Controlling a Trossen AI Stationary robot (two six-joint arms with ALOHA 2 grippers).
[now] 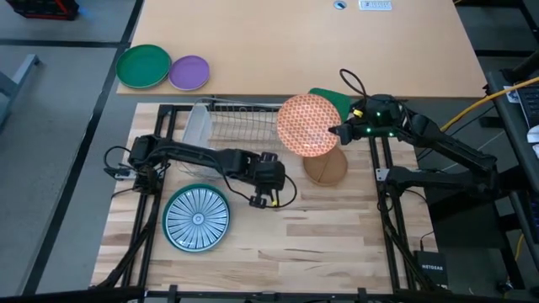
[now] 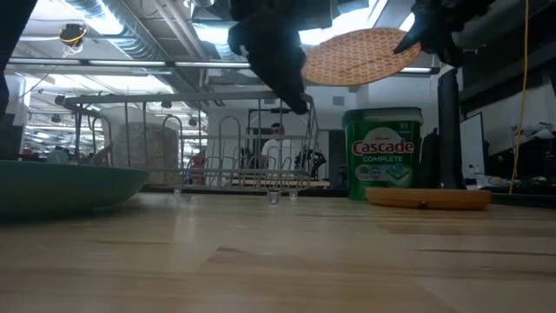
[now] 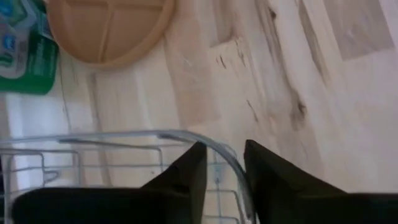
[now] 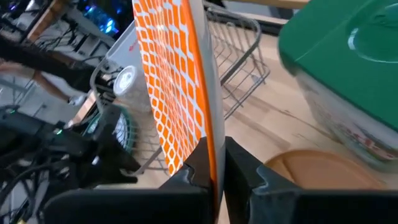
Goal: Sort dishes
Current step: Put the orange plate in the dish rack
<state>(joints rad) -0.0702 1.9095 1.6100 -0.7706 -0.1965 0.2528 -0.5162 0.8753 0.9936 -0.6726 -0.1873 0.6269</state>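
Right gripper (image 4: 216, 163): clamped on the rim of the orange plate (image 1: 309, 124), held aloft above the brown plate.
Left gripper (image 3: 222, 167): fingers narrowly parted, the rack's rim between them, beside the rack's corner.
Striped plate (image 1: 196, 218): flat on table (image 1: 337, 244).
Brown plate (image 1: 326, 169): flat, near green canister (image 2: 382, 153).

Orange plate (image 4: 177, 93) edge-on in right gripper (image 4: 217, 163), above brown plate (image 4: 317, 171).

The green canister (image 2: 383, 154) carries a label reading "Cascade COMPLETE". A black box (image 1: 432, 268) at the table's edge is marked "NETGEAR".
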